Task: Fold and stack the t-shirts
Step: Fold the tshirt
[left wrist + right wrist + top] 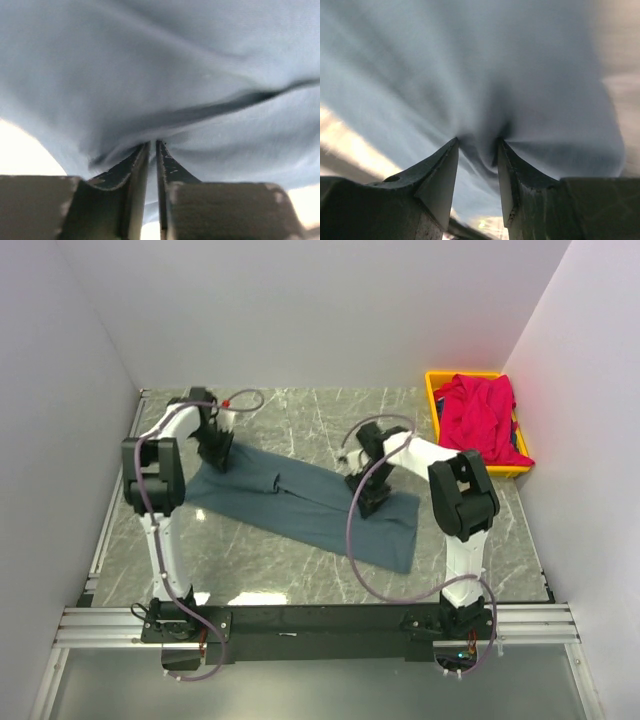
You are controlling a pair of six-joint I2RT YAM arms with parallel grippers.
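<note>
Aluminium rail (320,620) runs along the near edge, with both arm bases bolted to it. Beyond it is the grey veined tabletop (250,570).

Mid-table: the blue-grey t-shirt (300,502) lies as a long band on the diagonal. Its near-right end is toward the right arm and its far-left end is under the left arm's wrist. The near-right end lies flat on the surface. A crease or overlapped edge runs along the band near its middle; I cannot tell which.

Right side: the right gripper (369,502) is down on the middle of the shirt's width, in the band's right half. In the right wrist view its fingers (445,170) stand a narrow gap apart. A pucker of blue-grey cloth is drawn in between the tips, and folds radiate from that spot. It is opening on cloth.

Left side, farther back: the left gripper (216,456) is down on the band's far-left end. In the left wrist view its fingers (135,165) are nearly together with only a slit between them. Cloth is bunched at the tips and stretched taut beyond. It is pinching the shirt.

A purplish cable (348,535) loops from the right arm, passing in front of the shirt in the top view, toward the right base.

Far right corner: the yellow bin (432,388) stands by the right wall, well apart from the blue-grey shirt. The red t-shirt (480,418) is heaped in it, crumpled and covering most of the opening.
</note>
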